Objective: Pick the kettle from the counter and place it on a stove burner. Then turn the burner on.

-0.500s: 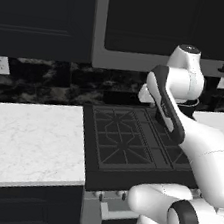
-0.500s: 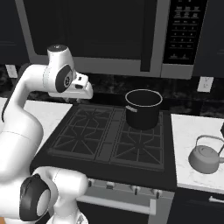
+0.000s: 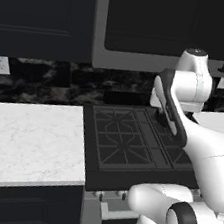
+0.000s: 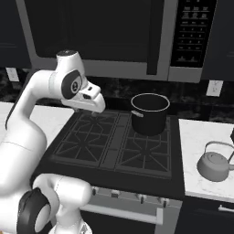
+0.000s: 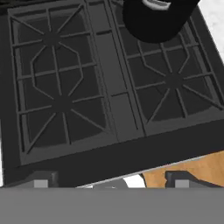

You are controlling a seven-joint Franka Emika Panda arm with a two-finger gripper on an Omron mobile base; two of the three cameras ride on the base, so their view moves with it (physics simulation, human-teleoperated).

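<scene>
The small silver-grey kettle (image 4: 213,165) stands upright on the white marble counter (image 4: 197,133) to the right of the black gas cooktop (image 4: 119,145). My gripper (image 4: 94,109) hovers high above the front middle of the cooktop, far left of the kettle. Its two dark fingertips (image 5: 40,182) stand wide apart at the bottom of the hand view, so the gripper (image 5: 111,183) is open with nothing between them. Below the hand lie the cooktop's grates, with the front right burner (image 5: 173,81) and the left burners (image 5: 59,103) bare.
A tall black pot (image 4: 149,113) occupies the back right burner, also seen as the pot (image 5: 157,17) at the top of the hand view. Knobs (image 4: 140,198) line the stove's front. More marble counter (image 3: 29,138) lies left of the cooktop. A microwave (image 4: 137,36) hangs above.
The hand has shifted a little to the right and lower over the cooktop. Kettle and pot have not moved.
</scene>
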